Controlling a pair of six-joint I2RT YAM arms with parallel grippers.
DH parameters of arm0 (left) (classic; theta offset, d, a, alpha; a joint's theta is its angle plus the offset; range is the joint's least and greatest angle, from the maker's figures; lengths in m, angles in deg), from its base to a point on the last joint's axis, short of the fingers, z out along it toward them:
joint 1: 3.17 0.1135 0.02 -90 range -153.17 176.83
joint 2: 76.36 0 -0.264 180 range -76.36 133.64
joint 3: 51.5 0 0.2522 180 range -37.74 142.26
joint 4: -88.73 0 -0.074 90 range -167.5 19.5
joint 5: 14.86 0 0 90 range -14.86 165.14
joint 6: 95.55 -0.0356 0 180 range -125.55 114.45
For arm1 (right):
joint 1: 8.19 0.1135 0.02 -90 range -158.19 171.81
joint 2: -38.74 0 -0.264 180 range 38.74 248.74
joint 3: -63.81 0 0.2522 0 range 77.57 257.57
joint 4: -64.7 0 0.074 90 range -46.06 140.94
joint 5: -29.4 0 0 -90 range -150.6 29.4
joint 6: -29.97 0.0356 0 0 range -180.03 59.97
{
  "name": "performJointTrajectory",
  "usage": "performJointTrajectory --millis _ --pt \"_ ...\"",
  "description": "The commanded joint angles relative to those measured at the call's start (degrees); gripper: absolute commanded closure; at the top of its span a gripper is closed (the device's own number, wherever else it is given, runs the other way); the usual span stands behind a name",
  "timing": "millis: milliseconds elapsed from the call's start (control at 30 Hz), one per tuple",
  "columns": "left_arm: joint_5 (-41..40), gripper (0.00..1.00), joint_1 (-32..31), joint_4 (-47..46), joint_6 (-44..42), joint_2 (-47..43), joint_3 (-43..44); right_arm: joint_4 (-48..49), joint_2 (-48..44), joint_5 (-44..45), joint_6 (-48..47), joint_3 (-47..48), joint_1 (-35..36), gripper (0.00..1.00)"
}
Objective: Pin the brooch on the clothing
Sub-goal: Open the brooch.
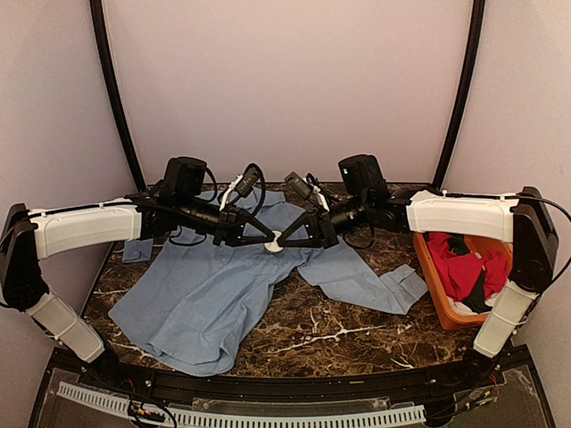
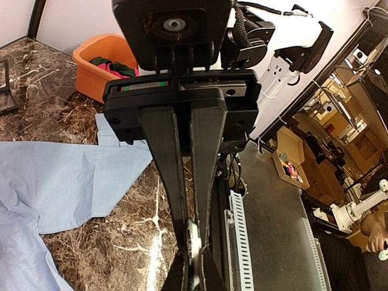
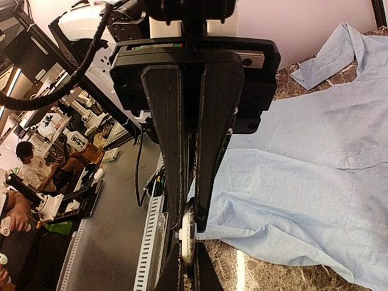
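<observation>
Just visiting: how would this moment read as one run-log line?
left fingers: shut on brooch | right fingers: shut on brooch | brooch: over shirt, contact unclear | shirt: spread on table

Worktop (image 1: 339, 325): dark brown marble-look slab w/ white veins. Light blue shirt (image 1: 205, 299) lies spread flat on it, from centre down to approx 7 o'clock, w/ the hem at the near edge. Collar end points toward 12 o'clock. One sleeve runs out to 4 o'clock, and its sleeve cuff (image 1: 409, 290) is just beside an orange bin (image 1: 434, 287). Whether they touch is hard to tell from the top view. Second cuff (image 1: 136, 251) shows at 9 o'clock by the worktop's left edge. Bin stands at 3 o'clock, at the right edge. Veined marble shows at 5–6 o'clock, btwn hem and sleeve.
</observation>
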Motion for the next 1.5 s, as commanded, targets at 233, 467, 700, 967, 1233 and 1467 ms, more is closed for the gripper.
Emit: performJointTrajectory --millis 233,467,700,967,1233,1467 --pt "-5.0 0.99 -2.6 2.2 -5.8 -4.3 -0.7 12.0 3.5 -2.5 16.8 1.8 0.2 1.00" --pt "-6.7 0.99 -2.8 0.7 -5.2 -5.4 -1.5 14.0 4.1 -1.5 20.8 1.9 0.2 1.00" --pt "-6.4 0.87 -3.4 -2.1 -4.0 -6.1 -2.8 18.9 5.7 -0.7 26.3 1.3 0.2 1.00" --pt "-10.1 0.79 -4.1 -6.2 -3.6 -9.2 -5.7 25.1 7.2 -2.0 31.6 1.5 0.2 1.00" --pt "-10.7 0.56 -2.1 -11.7 0.7 -13.2 -7.7 12.2 5.5 3.9 20.6 2.2 0.2 1.00" --pt "-12.0 0.49 2.2 -15.4 4.7 -16.5 -10.0 5.9 3.5 9.1 13.9 0.3 0.2 1.00"
